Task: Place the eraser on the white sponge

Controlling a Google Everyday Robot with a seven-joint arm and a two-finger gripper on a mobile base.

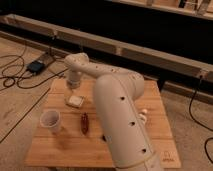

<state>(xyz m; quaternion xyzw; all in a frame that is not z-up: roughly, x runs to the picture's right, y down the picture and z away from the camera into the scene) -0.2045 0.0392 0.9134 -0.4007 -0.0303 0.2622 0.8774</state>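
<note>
Tool (74, 89) directly above white sponge (75, 102) on wooden desk (65, 146); its grip state cannot be told.

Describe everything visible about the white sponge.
The white sponge is a small cream-white pad with rounded corners, soft-looking, lying flat on the wooden table toward its far left part, beyond the white cup. The gripper hangs just above it, at the arm's end; contact between them cannot be told.

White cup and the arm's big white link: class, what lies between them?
In the camera view, a reddish-brown elongated object lies there. The gripper hangs by the white sponge.
</note>
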